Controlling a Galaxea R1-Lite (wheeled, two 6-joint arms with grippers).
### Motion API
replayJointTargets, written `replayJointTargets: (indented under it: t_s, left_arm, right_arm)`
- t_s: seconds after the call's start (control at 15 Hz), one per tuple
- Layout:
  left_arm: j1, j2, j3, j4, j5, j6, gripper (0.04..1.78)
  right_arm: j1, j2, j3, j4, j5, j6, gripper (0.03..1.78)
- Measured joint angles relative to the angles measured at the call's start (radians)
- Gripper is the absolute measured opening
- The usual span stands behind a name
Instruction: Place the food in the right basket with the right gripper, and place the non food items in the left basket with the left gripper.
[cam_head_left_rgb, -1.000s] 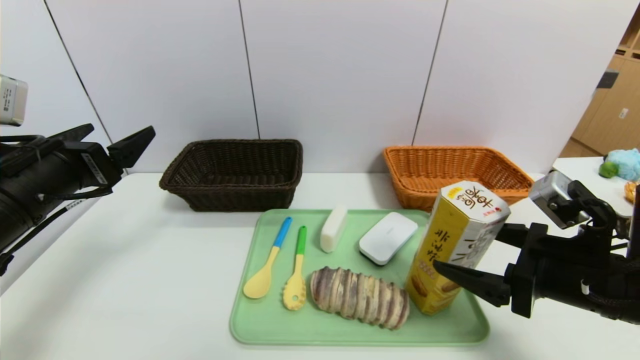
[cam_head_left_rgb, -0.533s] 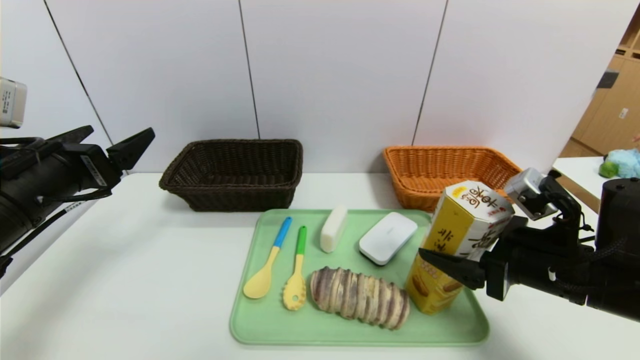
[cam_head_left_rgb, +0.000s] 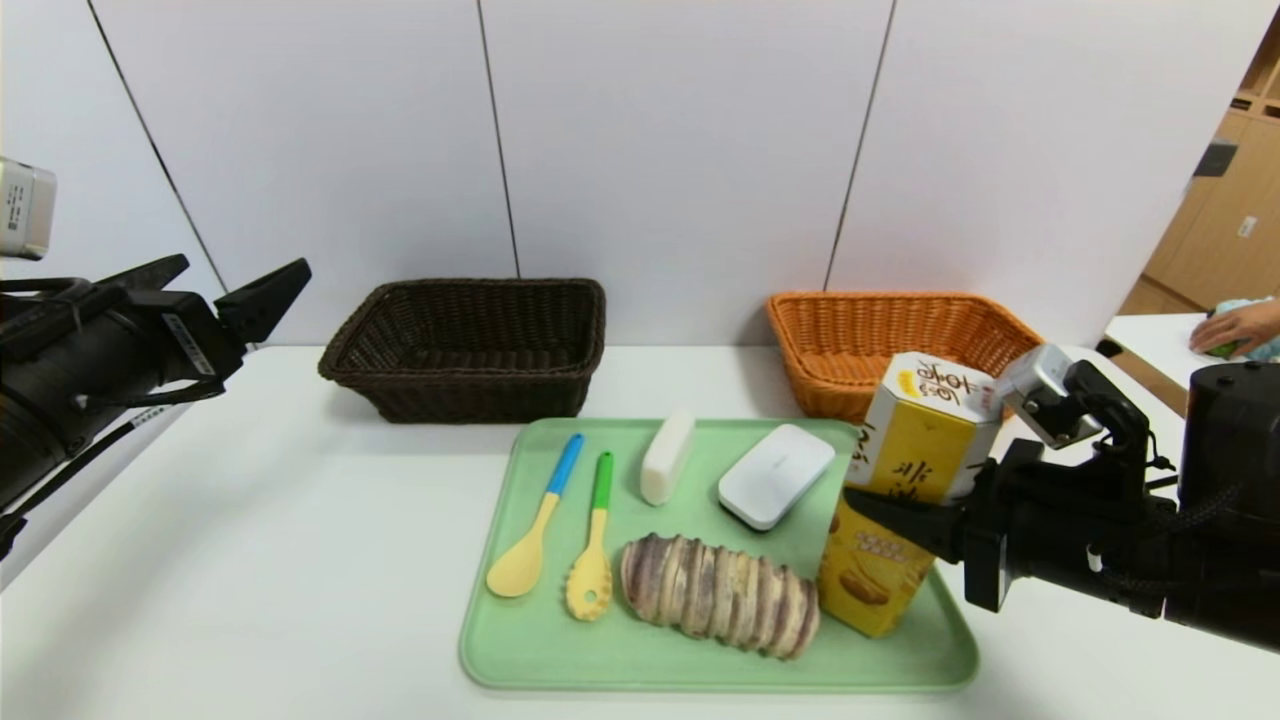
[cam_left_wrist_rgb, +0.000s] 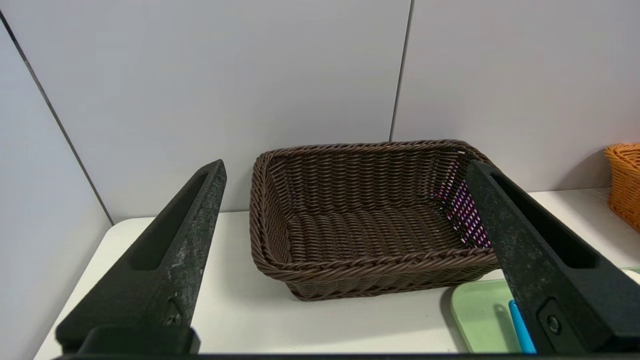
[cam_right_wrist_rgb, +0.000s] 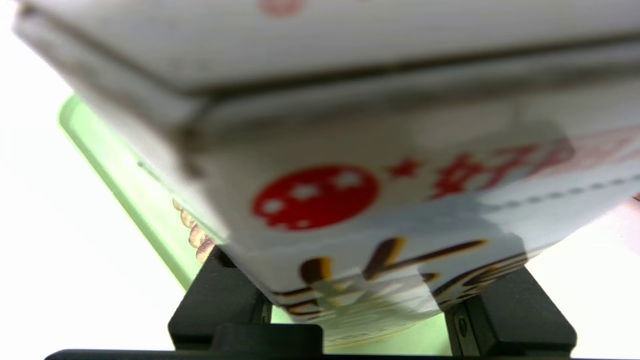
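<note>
The snack carton (cam_head_left_rgb: 905, 490) stands at the right end of the green tray (cam_head_left_rgb: 560, 650), its long axis near upright with the top leaning slightly away from us toward the orange basket (cam_head_left_rgb: 900, 335). We find the right gripper (cam_head_left_rgb: 925, 500) at mid-height on the carton, reaching in from the robot's right side. One finger crosses the carton's front face; the other is hidden behind it. In the right wrist view the carton (cam_right_wrist_rgb: 350, 200) fills the space between the two black fingers (cam_right_wrist_rgb: 220, 295), touching or nearly touching both, so we judge the fingers to be closing on the carton, though we cannot confirm a firm grip. The carton's base appears to rest on the tray.

The orange basket lies directly behind the carton, near the wall; we judge the coming move to be a lift and a short carry back into it.

Writing on the carton is Chinese lettering in dark strokes on yellow and white panels, with a red round mark and red characters near the top; we cannot read any of it.

The striped bread loaf (cam_head_left_rgb: 718, 596) lies just beside the carton on the tray, long axis across the tray. The white box (cam_head_left_rgb: 776, 474), the white bar (cam_head_left_rgb: 667, 456) and the two spoons (cam_head_left_rgb: 560, 535) lie farther left.

The left gripper (cam_head_left_rgb: 225, 300) hangs parked above the tabletop (cam_head_left_rgb: 250, 560) at the left edge, fingers wide apart and empty, facing the dark basket (cam_left_wrist_rgb: 370, 225).
</note>
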Motion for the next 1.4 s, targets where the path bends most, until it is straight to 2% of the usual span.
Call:
replayJointTargets:
  t_s: [0.27,0.4,0.53,0.67,0.87,1.0,1.2,1.4]
  left_arm:
    - [0.000,0.000,0.003,0.000,0.000,-0.004,1.69]
    - [0.001,0.000,0.005,0.000,0.000,-0.006,1.69]
    - [0.000,0.000,0.006,0.000,-0.001,-0.006,1.69]
    - [0.000,0.000,0.006,0.000,-0.002,-0.005,1.69]
    - [-0.001,0.002,0.005,0.000,-0.002,-0.006,1.69]
    - [-0.001,0.006,0.004,0.000,-0.002,-0.006,1.69]
    - [-0.001,0.009,0.004,0.000,-0.003,-0.007,1.69]
    - [-0.001,0.013,0.004,0.000,-0.003,-0.016,1.69]
  right_arm:
    - [-0.002,-0.047,-0.005,0.002,0.000,0.013,0.86]
    - [-0.020,-0.095,-0.037,0.005,-0.001,0.072,0.86]
    - [-0.070,-0.131,-0.124,0.007,-0.003,0.156,0.86]
    - [-0.188,-0.136,-0.241,0.010,-0.002,0.201,0.86]
    - [-0.405,-0.045,-0.451,0.049,-0.003,0.181,0.86]
    - [-0.497,0.056,-0.577,0.092,-0.004,0.140,0.86]
    - [-0.547,0.228,-0.716,0.115,-0.005,0.114,0.86]
    - [-0.550,0.399,-0.809,0.113,-0.050,0.098,0.86]
